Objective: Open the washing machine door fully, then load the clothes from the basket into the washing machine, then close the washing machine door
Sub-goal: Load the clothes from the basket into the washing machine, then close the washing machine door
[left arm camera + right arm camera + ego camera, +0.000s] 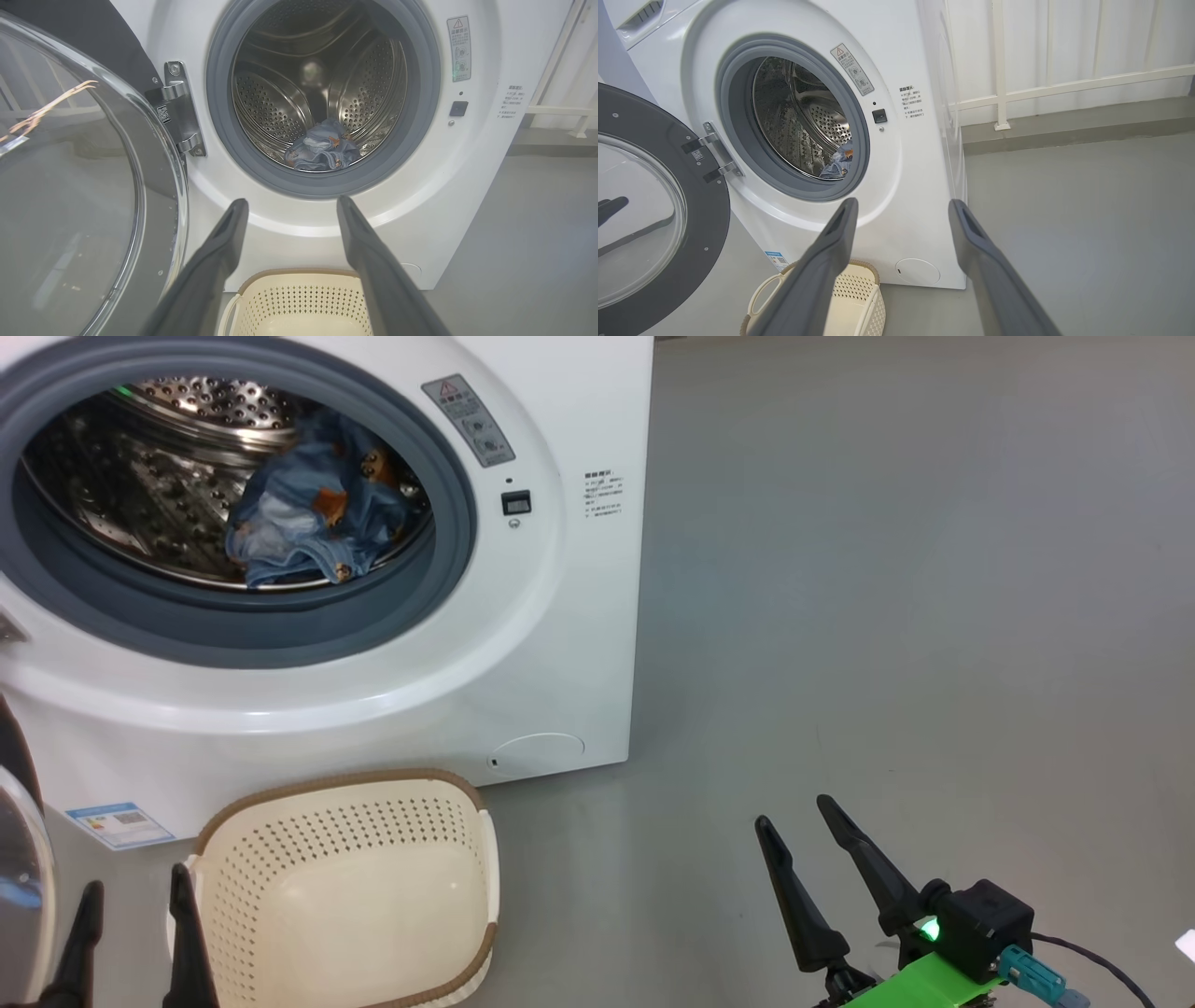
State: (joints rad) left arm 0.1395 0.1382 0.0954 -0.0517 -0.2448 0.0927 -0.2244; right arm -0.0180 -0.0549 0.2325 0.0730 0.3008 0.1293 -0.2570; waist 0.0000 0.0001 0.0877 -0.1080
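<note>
Grey floor (887, 616) spreads under everything. Nearest, at the bottom of the head view, are two grippers: the left gripper (134, 879) with its two dark fingers spread apart and gripping nothing, just left of the basket, and the right gripper (794, 810), likewise spread and holding nothing, over open floor well to the right. One cream basket (327, 777) with a brown rim stands on the floor against the foot of the washing machine (560, 644), its pale smooth bottom in plain sight. Beside it, to the left, the one round door (710, 219) hangs swung wide open; the right wrist view takes in much of its black rim and glass, while the left wrist view brings the glass and the single metal hinge (180, 109) up close. One blue energy label (119, 823) and one round cap (537, 753) sit low on the white front. Deeper in, one crumpled bundle of blue clothes (308, 523) lies on the bottom of the steel drum. Farthest back, the right wrist view adds a white railing (999, 70) along the wall.
</note>
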